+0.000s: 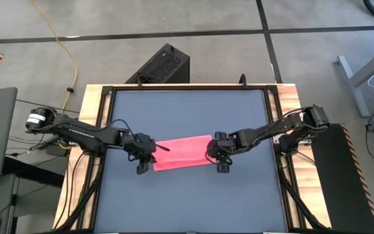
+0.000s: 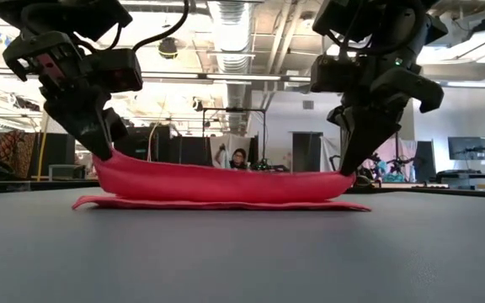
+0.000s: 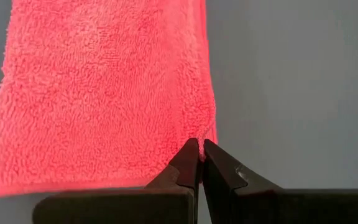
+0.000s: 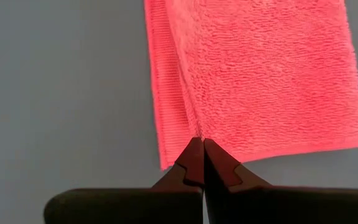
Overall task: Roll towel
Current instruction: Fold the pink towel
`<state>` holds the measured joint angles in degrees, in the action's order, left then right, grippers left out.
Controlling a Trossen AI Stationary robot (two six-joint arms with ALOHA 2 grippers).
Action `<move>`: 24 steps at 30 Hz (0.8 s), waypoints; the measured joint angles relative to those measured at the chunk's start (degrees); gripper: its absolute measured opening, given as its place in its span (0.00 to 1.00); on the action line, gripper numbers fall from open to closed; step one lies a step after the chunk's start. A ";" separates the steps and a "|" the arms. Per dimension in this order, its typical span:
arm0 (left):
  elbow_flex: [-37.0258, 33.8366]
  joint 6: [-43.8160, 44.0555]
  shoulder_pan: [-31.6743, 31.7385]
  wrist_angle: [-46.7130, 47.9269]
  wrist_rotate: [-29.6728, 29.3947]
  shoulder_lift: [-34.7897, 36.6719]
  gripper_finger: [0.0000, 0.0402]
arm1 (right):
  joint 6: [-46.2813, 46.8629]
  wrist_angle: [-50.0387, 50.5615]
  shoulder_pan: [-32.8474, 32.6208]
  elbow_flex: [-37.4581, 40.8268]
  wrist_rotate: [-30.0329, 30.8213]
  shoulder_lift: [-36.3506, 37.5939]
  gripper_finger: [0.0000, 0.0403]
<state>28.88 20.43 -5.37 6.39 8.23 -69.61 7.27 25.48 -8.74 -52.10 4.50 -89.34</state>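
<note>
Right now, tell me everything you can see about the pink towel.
The towel is a small bright pink cloth, plain, with a looped terry-like pile. It lies near the middle of the dark grey table. One long edge is lifted and sags between its two ends, above a flat layer resting on the table. The left gripper is shut on one end of that edge, the right gripper on the other.
</note>
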 joint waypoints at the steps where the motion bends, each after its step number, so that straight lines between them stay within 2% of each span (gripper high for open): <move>1: 0.00 0.00 0.00 0.10 0.00 -0.46 0.00 | 0.13 -0.04 0.03 0.00 0.01 0.00 0.04; 7: -0.04 0.28 0.00 -1.38 1.38 -4.84 0.00 | 1.57 0.37 0.20 0.00 0.01 0.00 0.04; 13: -0.04 -0.20 -0.02 -3.14 1.84 -5.37 0.00 | 3.28 1.00 -0.12 0.00 -0.01 0.00 0.06; 18: -0.04 -0.18 -0.02 -3.44 1.97 -5.37 0.00 | 3.35 1.75 -0.14 0.00 -0.16 0.00 0.14; 24: -0.04 0.28 -0.02 -3.46 2.87 -5.37 0.00 | 3.45 2.85 -0.13 0.00 -5.03 0.00 0.23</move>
<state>28.84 20.71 -5.39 2.93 11.10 -74.98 10.71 28.33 -8.86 -52.10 -0.53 -89.34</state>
